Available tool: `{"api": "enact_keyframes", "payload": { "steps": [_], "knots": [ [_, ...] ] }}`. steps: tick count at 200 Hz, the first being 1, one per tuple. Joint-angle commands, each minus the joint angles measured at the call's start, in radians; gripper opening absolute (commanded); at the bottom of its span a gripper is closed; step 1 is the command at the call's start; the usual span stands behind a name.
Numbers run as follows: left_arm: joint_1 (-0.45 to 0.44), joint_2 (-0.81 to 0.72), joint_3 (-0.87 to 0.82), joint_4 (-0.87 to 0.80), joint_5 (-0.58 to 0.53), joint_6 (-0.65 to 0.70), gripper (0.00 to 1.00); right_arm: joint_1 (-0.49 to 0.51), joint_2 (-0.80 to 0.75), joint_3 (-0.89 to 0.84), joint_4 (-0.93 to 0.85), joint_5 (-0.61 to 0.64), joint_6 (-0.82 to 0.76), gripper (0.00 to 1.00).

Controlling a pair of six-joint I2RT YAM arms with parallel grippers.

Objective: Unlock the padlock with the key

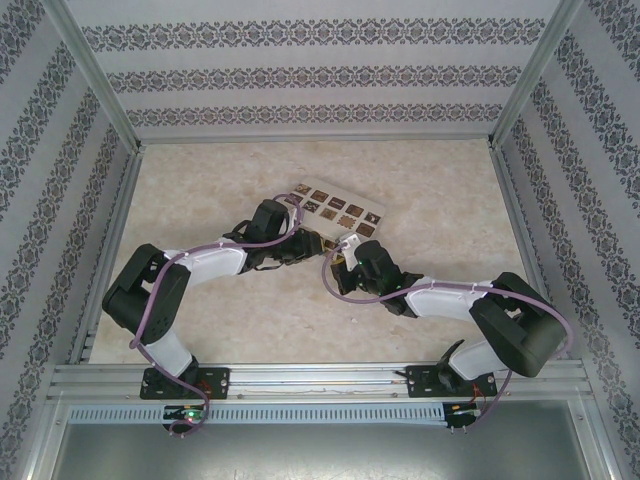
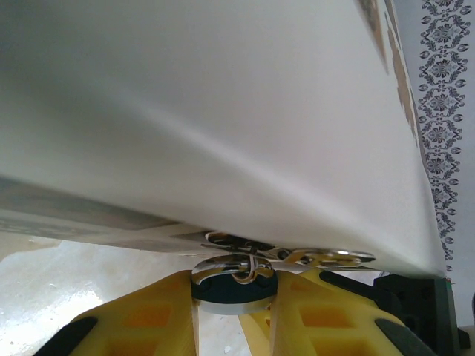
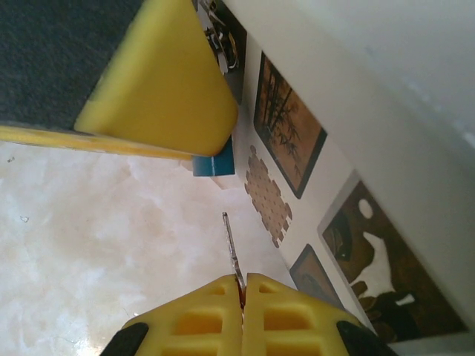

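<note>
Patterned striped walls (image 1: 300, 75) enclose a pale, seemingly marbled tabletop (image 1: 440, 200).

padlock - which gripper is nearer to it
Left. The left gripper is shut on the padlock; the right gripper, shut on the key, is apart from it, key tip short of the blue body.

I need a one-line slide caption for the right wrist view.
Right gripper pinches the key, blade aimed at the blue padlock beside the white box.

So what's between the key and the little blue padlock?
Nothing. In the right wrist view, the key in the right gripper points at the padlock across a bare gap over the table.
</note>
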Motion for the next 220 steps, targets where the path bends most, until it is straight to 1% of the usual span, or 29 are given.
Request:
{"api": "enact_keyframes", "payload": {
  "steps": [1,96,220],
  "knots": [
    [-0.015,-0.037,0.031,0.014,0.027,-0.03,0.25,-0.004,-0.011,0.024,0.023,0.009,-0.012,0.0],
    [-0.017,-0.024,0.038,0.019,0.04,-0.035,0.25,-0.007,-0.012,0.05,0.031,0.003,-0.012,0.0],
    [-0.024,-0.019,0.044,0.027,0.049,-0.057,0.25,-0.008,0.038,0.086,0.059,-0.002,-0.005,0.0]
  ]
}}
